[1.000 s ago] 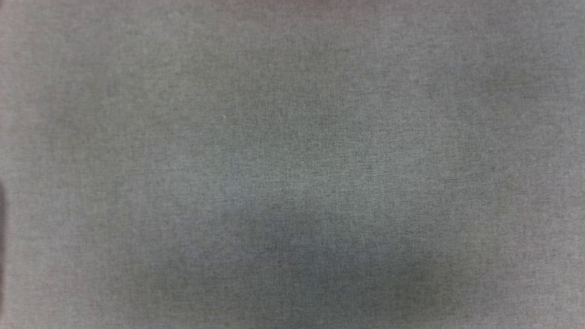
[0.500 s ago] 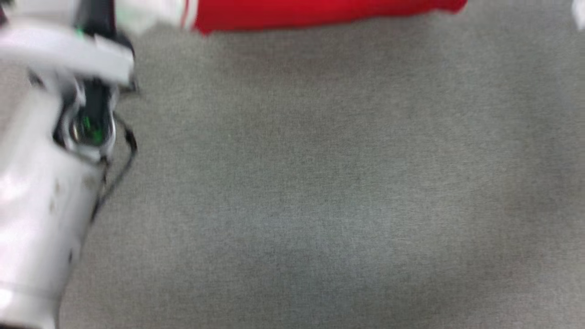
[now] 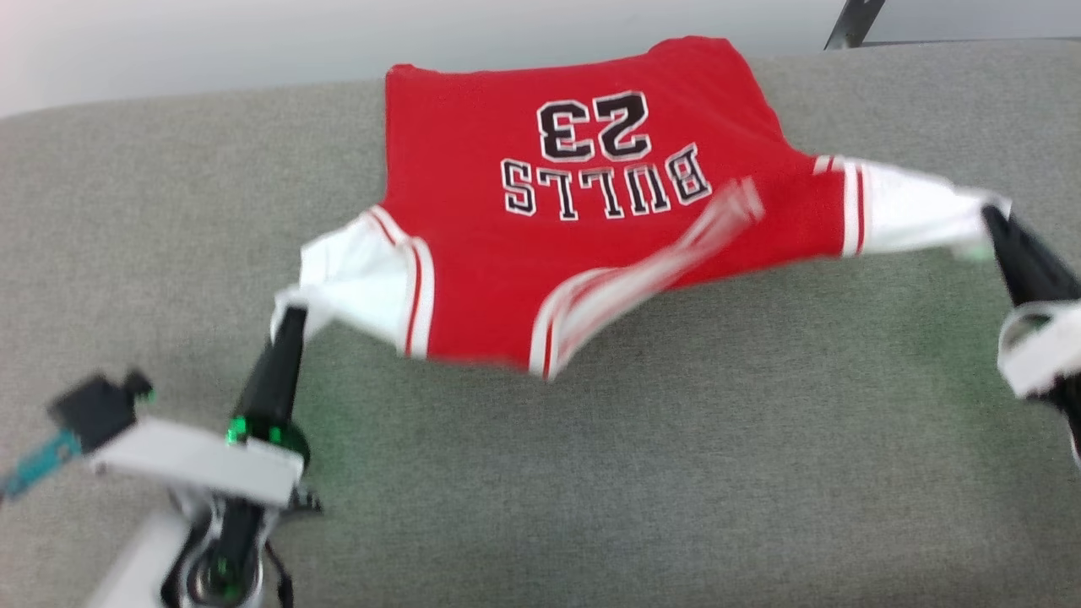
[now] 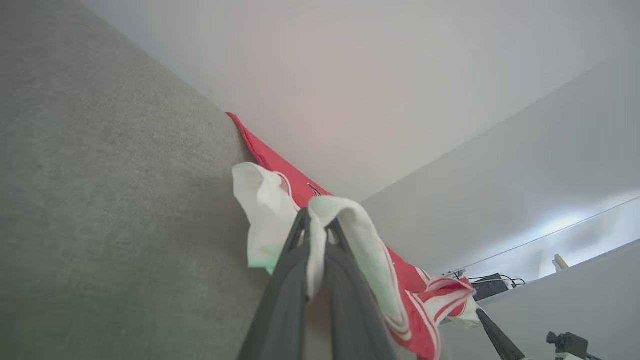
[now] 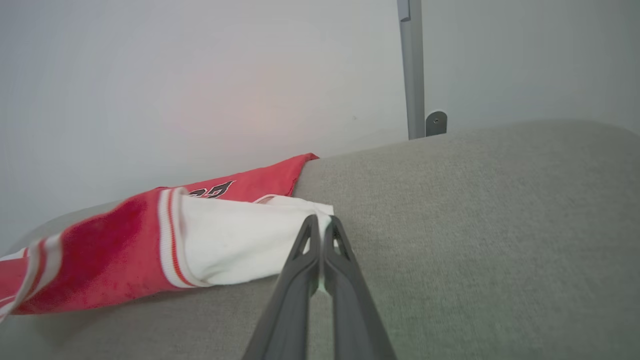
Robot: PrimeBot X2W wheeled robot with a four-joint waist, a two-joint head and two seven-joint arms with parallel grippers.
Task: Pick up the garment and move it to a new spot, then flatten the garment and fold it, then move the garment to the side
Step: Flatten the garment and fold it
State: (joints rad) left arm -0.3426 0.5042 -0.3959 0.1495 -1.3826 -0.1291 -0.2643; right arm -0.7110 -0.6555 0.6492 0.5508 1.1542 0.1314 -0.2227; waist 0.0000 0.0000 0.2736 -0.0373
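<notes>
The garment [image 3: 583, 228] is a red jersey with white sleeves, printed BULLS 23, stretched between both arms above the grey fabric table [image 3: 591, 473]. Its far hem rests near the table's far edge; the striped neck trim hangs blurred at the near side. My left gripper [image 3: 290, 314] is shut on the left white sleeve, seen close in the left wrist view [image 4: 316, 225] with cloth draped over the fingers. My right gripper [image 3: 990, 215] is shut on the right white sleeve [image 5: 240, 240], its tips [image 5: 320, 222] pinching the cuff edge.
A pale wall rises behind the table's far edge [image 3: 169, 42]. A grey metal post [image 5: 412, 70] stands behind the table at the back right. The left wrist view has a dark box with cables [image 4: 487, 285] on a ledge.
The head camera has tilted up from bare table cloth to the far part of the table, bringing the garment and both grippers into view. The neck trim is blurred by motion.
</notes>
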